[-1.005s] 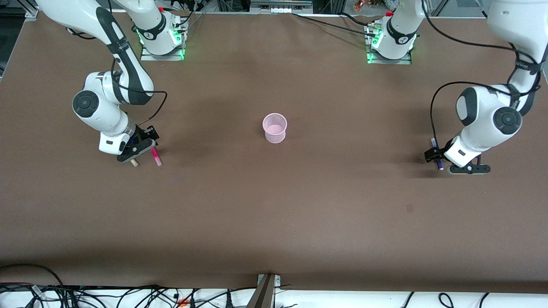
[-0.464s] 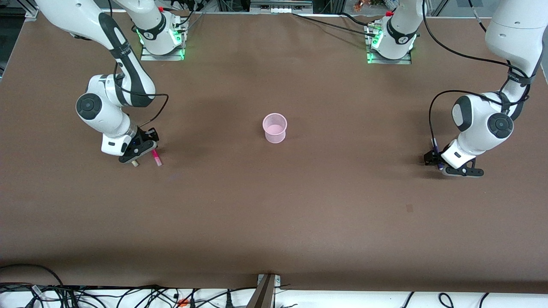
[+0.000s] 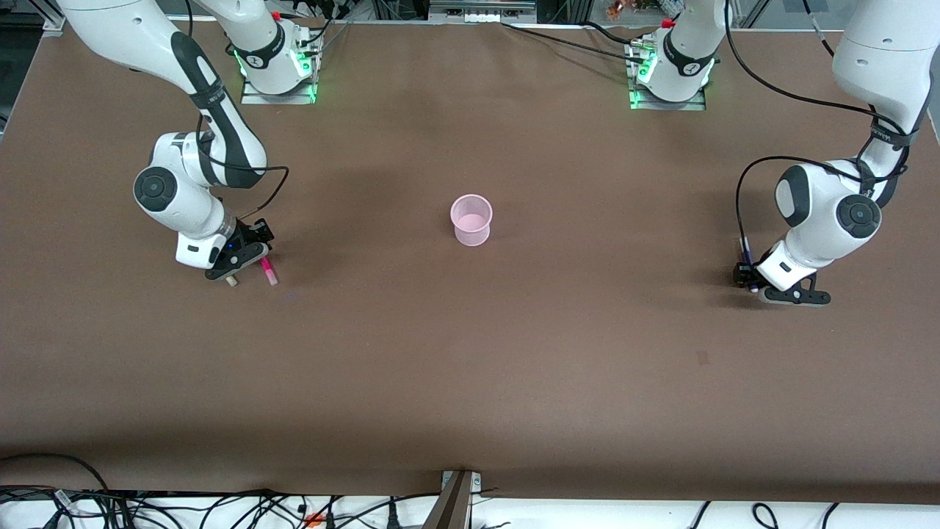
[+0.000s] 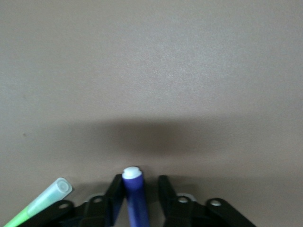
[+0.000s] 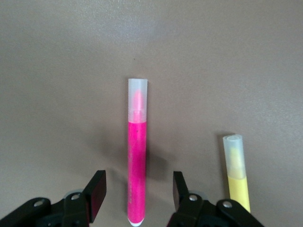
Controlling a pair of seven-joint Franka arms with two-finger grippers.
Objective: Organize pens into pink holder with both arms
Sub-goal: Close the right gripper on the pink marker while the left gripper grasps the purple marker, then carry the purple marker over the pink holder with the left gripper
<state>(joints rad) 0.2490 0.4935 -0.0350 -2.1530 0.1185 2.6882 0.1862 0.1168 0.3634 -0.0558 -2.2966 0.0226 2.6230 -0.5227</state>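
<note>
The pink holder (image 3: 471, 219) stands upright mid-table, with no pen visible in it. My right gripper (image 3: 246, 258) is low at the right arm's end of the table. It is open, its jaws straddling the lying magenta pen (image 5: 137, 161) without touching it. The yellow pen (image 5: 236, 170) lies beside it outside the jaws. My left gripper (image 3: 745, 278) is low at the left arm's end. It is open around the dark purple pen (image 4: 135, 194), with one finger against it and a gap at the other. The lime green pen (image 4: 45, 201) lies beside it.
The brown table (image 3: 470, 367) ends at the front edge, where cables lie. The arm bases (image 3: 275, 70) stand along the back edge. In the front view the left arm's wrist hides the green pen.
Both wrists have sunk a little toward the table. The left gripper now covers most of the purple pen in the front view. The pens and the holder have not moved.
</note>
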